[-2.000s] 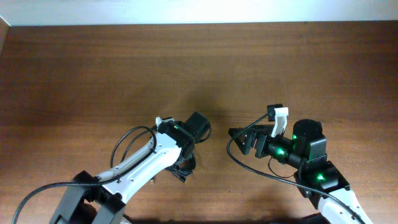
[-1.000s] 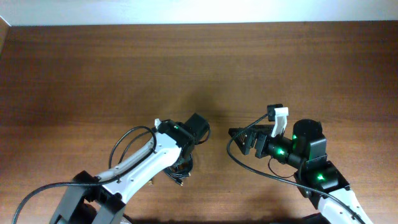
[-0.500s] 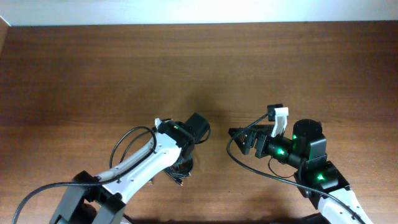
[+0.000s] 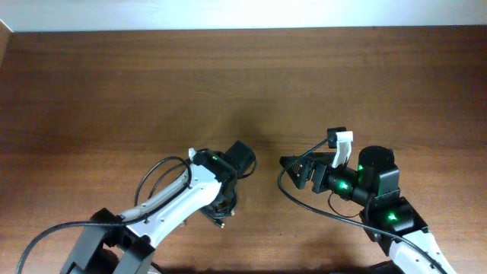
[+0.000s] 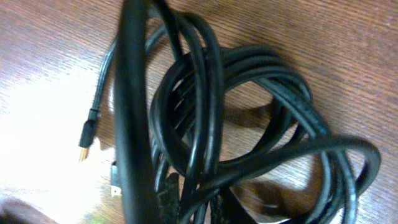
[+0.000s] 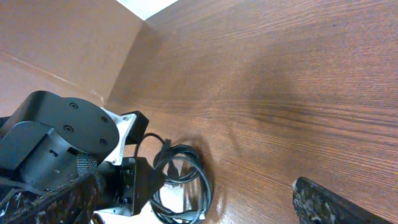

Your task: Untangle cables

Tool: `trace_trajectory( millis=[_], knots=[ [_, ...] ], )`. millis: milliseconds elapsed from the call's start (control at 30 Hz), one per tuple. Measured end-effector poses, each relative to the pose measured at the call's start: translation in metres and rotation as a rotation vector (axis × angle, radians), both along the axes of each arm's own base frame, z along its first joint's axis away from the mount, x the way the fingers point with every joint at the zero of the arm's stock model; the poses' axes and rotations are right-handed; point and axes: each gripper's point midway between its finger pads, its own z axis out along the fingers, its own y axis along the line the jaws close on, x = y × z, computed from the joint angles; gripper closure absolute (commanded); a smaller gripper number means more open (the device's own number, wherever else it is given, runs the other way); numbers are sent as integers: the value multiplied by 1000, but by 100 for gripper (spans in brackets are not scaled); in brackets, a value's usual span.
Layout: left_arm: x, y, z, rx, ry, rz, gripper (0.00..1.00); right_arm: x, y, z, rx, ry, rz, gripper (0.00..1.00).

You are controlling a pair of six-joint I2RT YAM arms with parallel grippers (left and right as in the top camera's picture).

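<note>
Brown wood-grain table [image 4: 152,91] fills the workspace, with a pale strip along its far edge. The thin black cables [image 5: 208,112] lie on it as one tight coil of several overlapping loops, near the front edge and mostly hidden beneath the white left arm [image 4: 179,199] in the overhead view. A small gold-tipped plug end [image 5: 87,134] projects free of the coil on one side.

The step in hand appears to be taking a first hold on the coil. The black left gripper [image 6: 149,180] sits at the coil's edge, its tip touching or just beside the outer loop. Its fingers can only partly be made out, but they are nearly closed; whether they are still closing cannot be told. A thick blurred black band [image 5: 134,106] crosses the left wrist view, either a strand close to the lens or part of the gripper.

Recommended procedure: grasp a single outer strand or the free plug lead, not the whole bundle. Lift slowly so the loops separate rather than tighten.

The black right gripper [image 4: 289,166] hovers apart from the coil, fingers spread wide and holding nothing. It would have to move closer to pin or take a second strand.

Obstructions: the left arm blocks overhead sight of the coil. The thicker black arm wire [image 4: 304,202] loops beside the right gripper and must not be mistaken for a cable.
</note>
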Motion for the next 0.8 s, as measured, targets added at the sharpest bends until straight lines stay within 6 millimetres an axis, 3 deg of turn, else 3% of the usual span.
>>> trace_trajectory(
  millis=[533,800],
  knots=[
    [4,-22,-4,-114,1,0,100,1,-1,0,-5,-2,-10,1],
    [17,-51,13,-236,-11,-5,100,2,-2,-1,-6,-2,-12,1]
  ],
)
